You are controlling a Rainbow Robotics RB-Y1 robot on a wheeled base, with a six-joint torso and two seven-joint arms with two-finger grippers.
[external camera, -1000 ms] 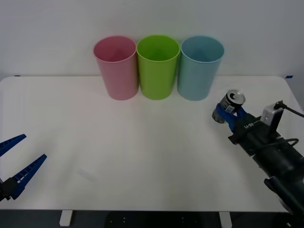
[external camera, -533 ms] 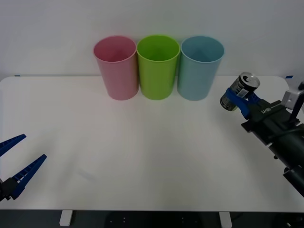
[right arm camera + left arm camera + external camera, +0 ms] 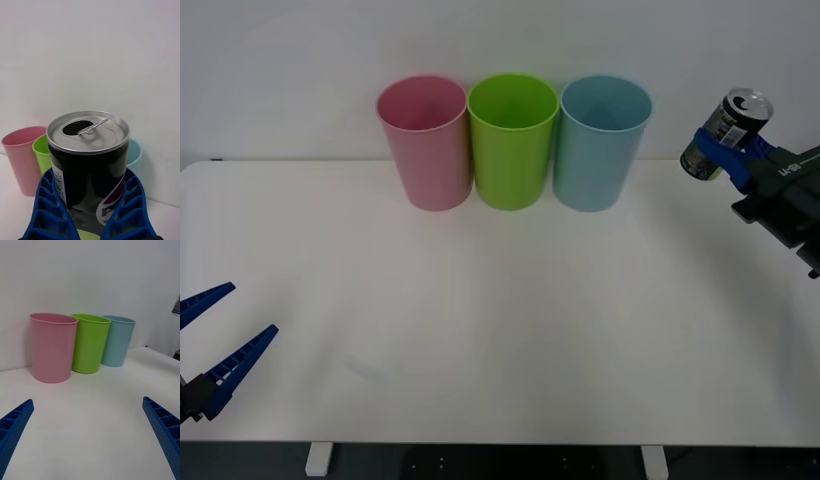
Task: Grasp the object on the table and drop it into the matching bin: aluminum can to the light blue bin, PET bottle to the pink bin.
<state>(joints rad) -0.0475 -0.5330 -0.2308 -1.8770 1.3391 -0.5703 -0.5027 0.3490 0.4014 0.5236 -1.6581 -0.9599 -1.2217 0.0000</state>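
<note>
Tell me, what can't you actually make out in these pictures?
- Aluminum can: its lower part is hidden between the right gripper's blue fingers in the right wrist view; the label is only partly readable.
- Light blue bin: mostly hidden behind the can there.
- Bin insides: the bottoms are out of sight in the front view.
- Left gripper: cut off by the front view's edge.
</note>
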